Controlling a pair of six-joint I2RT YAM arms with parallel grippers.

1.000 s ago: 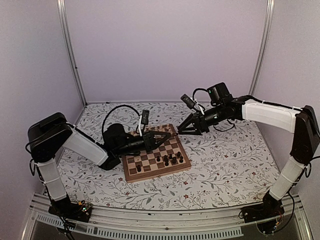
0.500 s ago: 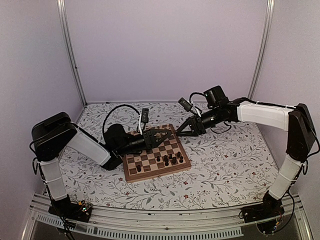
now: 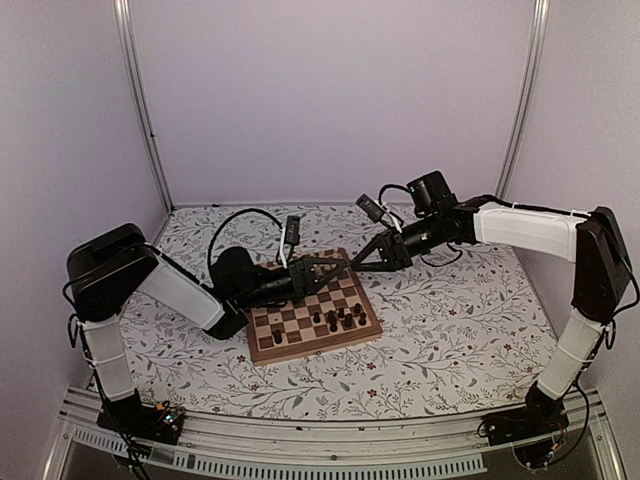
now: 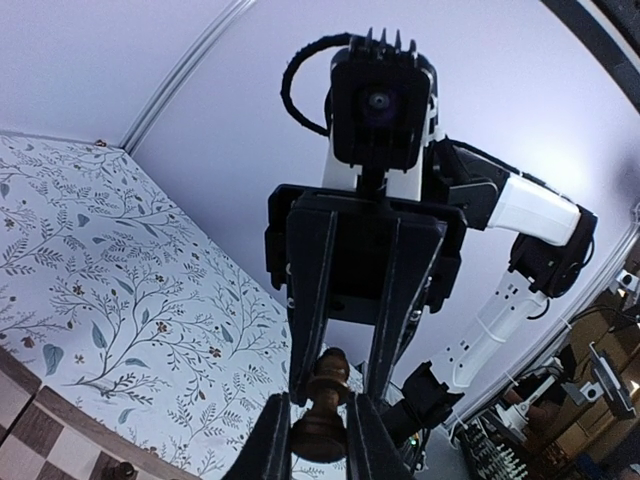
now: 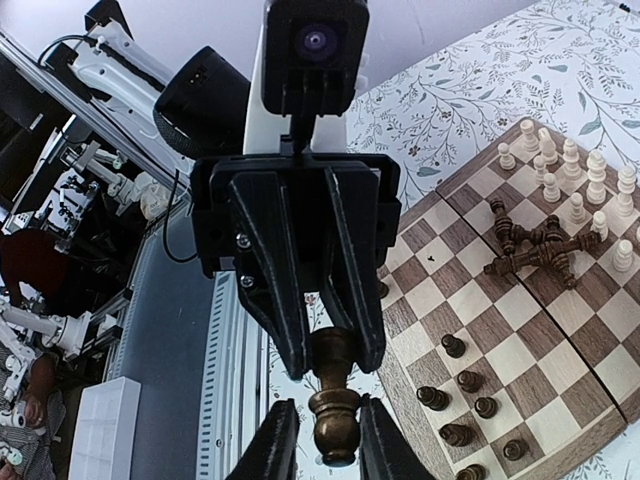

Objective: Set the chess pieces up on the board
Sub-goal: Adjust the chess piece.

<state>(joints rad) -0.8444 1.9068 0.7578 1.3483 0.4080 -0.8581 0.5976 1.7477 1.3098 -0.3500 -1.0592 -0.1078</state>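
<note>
The board (image 3: 300, 352) lies mid-table. My two grippers meet tip to tip above its far right corner around one dark brown chess piece (image 3: 350, 264). My left gripper (image 3: 344, 266) is shut on the piece's base, clearly so in the left wrist view (image 4: 318, 440). My right gripper (image 3: 357, 262) straddles the piece's other end with a small gap beside it, as the right wrist view (image 5: 325, 440) shows. Several dark pieces (image 3: 340, 320) stand on the board's near right squares. Pale pieces (image 5: 560, 170) stand along one edge, and some dark pieces (image 5: 535, 245) lie toppled in a heap.
The floral table cover (image 3: 450, 330) surrounds the board. Both arms stretch low over the board's far side, the left forearm (image 3: 250, 290) across its far left corner. Metal frame posts (image 3: 140, 110) stand at the back corners.
My right gripper has closed further near the left gripper's tip at the dark piece. The left gripper has barely moved. Little changed in the last half second.
</note>
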